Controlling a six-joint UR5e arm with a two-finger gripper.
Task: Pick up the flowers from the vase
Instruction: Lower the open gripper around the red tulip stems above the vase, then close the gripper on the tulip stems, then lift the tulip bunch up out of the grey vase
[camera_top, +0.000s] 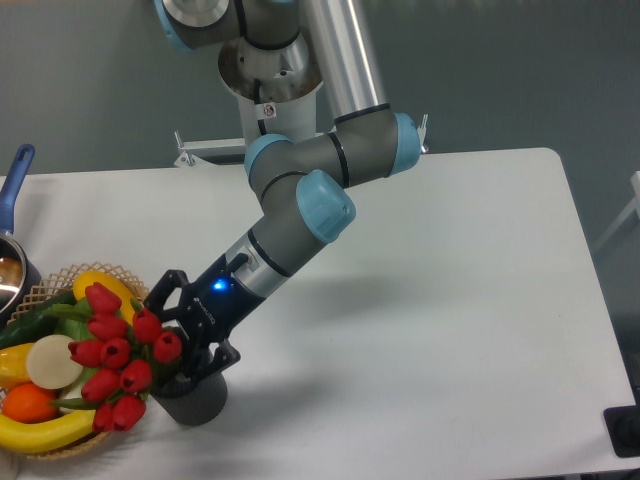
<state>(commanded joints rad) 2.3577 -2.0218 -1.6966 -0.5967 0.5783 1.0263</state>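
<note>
The flowers (113, 356), a bunch of red tulip buds with green stems, lean left out of the vase (197, 400) and over the wicker basket. The vase is a short dark grey cylinder near the table's front left edge. My gripper (180, 345) comes down from the upper right and sits just above the vase mouth, at the base of the bunch. Its jaws look spread, one above and one below the stems. The fingertips are partly hidden behind the buds. The stems still run down into the vase.
A wicker basket (45, 285) of fruit and vegetables stands at the front left, touching the flower heads. A blue-handled pot (15, 175) is at the left edge. The arm's forearm (290, 230) crosses the table's middle left.
</note>
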